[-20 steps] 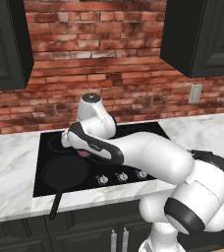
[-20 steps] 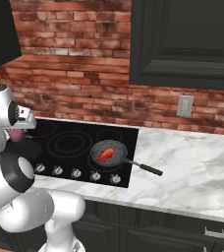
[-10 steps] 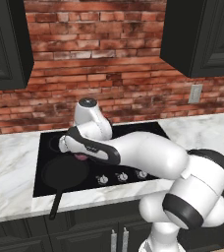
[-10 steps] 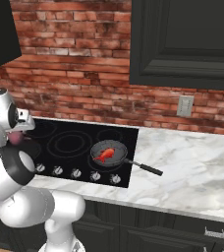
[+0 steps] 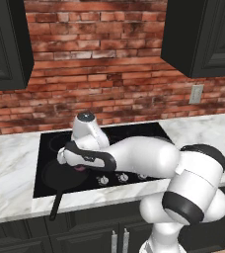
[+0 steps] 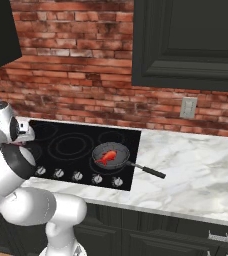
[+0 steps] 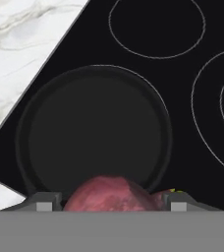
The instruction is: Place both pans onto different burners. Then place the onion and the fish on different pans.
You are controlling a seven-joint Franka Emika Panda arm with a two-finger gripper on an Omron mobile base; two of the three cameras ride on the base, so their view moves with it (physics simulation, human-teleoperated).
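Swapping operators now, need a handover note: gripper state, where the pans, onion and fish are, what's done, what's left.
Gripper: closed on the onion, held between the finger tips above the larger pan.
Larger pan: empty, on the front burner at the cooktop's left end, handle over the counter edge in the left base view.
Smaller pan: on the front burner at the right end, with the fish lying in it.
Done: both pans on separate burners, fish placed.
Left: lower the onion into the larger pan, release, pull the arm back.
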